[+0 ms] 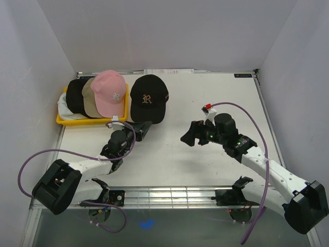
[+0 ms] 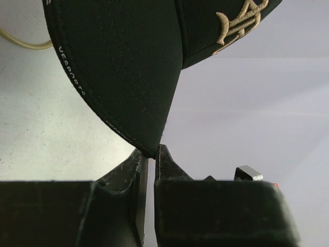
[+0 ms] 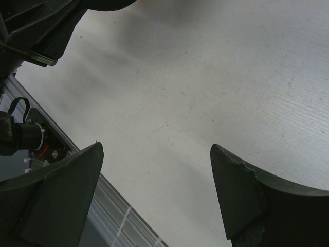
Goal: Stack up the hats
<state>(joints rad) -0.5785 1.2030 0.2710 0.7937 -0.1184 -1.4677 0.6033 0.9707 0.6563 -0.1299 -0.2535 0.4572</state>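
Two end effectors are in view. The left end effector (image 2: pixel 156 154) is clenched on the tip of the brim of the black hat (image 2: pixel 123 67), with the thin fabric edge pinched between its two dark fingers. The right end effector (image 3: pixel 157 190) is released, jaws spread wide, with nothing between them but bare surface (image 1: pixel 205 164).

From the left end effector the black hat extends straight ahead, away from the arm bases. Its long axis runs brim to crown, brim nearest. The crown is held above the surface, just right of the pink hat (image 1: pixel 110 91). The pink hat overlaps a tan hat (image 1: pixel 89 98) in a row nested at the yellow tray (image 1: pixel 64 121). The left arm is the nearer one; the move appears to run leftward onto the pink hat.

Hats are soft woven fabric with domed crowns, stiff curved brims and embroidered logos. The surface is matte white, lightly scuffed.
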